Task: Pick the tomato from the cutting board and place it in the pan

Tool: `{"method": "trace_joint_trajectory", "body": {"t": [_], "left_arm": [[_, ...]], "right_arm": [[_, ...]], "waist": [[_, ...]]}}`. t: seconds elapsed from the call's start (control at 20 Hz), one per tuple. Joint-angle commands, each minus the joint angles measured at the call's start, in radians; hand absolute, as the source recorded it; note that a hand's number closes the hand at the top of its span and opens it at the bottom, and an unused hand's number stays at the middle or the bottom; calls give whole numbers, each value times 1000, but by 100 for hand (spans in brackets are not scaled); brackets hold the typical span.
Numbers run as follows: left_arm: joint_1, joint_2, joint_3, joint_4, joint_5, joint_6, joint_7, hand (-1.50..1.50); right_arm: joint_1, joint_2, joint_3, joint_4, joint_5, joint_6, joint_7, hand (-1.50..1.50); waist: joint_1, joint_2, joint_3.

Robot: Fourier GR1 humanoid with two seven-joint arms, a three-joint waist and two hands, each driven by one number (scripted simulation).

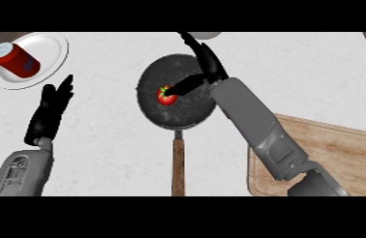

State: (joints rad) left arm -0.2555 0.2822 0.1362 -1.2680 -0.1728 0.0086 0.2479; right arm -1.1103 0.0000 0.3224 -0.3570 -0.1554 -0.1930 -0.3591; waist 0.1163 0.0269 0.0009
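The right hand is spread over the pan, thumb beside the tomato inside it; the left hand rests, fingers straight.

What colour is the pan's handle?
Brown, like wood: the pan's handle runs toward the lower edge from the dark speckled pan, seen in the head view.

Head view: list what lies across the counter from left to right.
White round plate holding a red can → black left hand → dark round pan holding the red tomato → light wooden cutting board.
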Motion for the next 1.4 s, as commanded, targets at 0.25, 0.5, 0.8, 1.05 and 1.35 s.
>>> {"method": "trace_joint_trajectory", "body": {"t": [0.25,0.5,0.8,1.05,1.35], "left_arm": [[66,-12,19,-23,0,28,-15,0],[47,20,49,1,18,6,-27,0],[25,5,47,38,10,18,-48,0],[63,22,45,-29,24,-14,-13,0],[26,13,36,-12,5,6,-18,0]], "right_arm": [[-60,-176,-133,123,-67,163,-78,-150],[-51,-336,-154,174,-67,367,-132,-150],[-40,-438,-147,225,-35,521,-195,-150],[-8,-547,-136,245,-5,609,-271,-150],[-32,-589,-149,274,0,635,-293,-150]], "waist": [[-67,-9,0],[-68,-2,0],[-62,5,1],[-49,4,2],[-38,12,3]]}}
